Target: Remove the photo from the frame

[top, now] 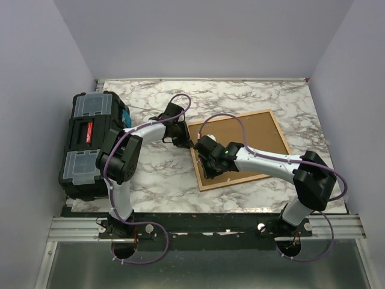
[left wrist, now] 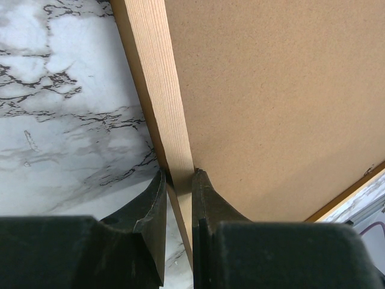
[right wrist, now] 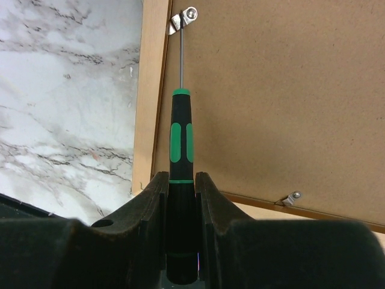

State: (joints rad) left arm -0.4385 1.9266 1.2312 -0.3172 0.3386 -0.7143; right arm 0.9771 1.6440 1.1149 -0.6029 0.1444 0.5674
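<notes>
The left hand [left wrist: 178, 180] is clenched on the left rail of the frame [left wrist: 159, 90], one dark finger on the outer side of the rail and one on the inner side. Its arm reaches from the near-left base across the worktop [left wrist: 66, 108], elbow raised and wrist bent down onto that rail.

The right hand [right wrist: 180, 180] grips a screwdriver [right wrist: 181, 138] by its black handle with green bands. The thin steel shaft points away from the wrist, and its tip sits at a small metal clip [right wrist: 183, 19] on the frame's inner edge. That arm stretches low from the near-right base over the frame's right side.

The frame lies flat, back upward, right of the worktop's middle and turned slightly askew. It is a thin rectangle of pale, straight-grained wood with an orange-brown outer edge. A plain brown backing board [left wrist: 283, 102], matt and finely speckled, fills it, so the photo cannot be seen. A second clip [right wrist: 292, 197] sits on the near rail.

The worktop is glossy white marble pattern with grey veins. A black toolbox [top: 90, 144] with clear lid compartments stands at its left edge.
</notes>
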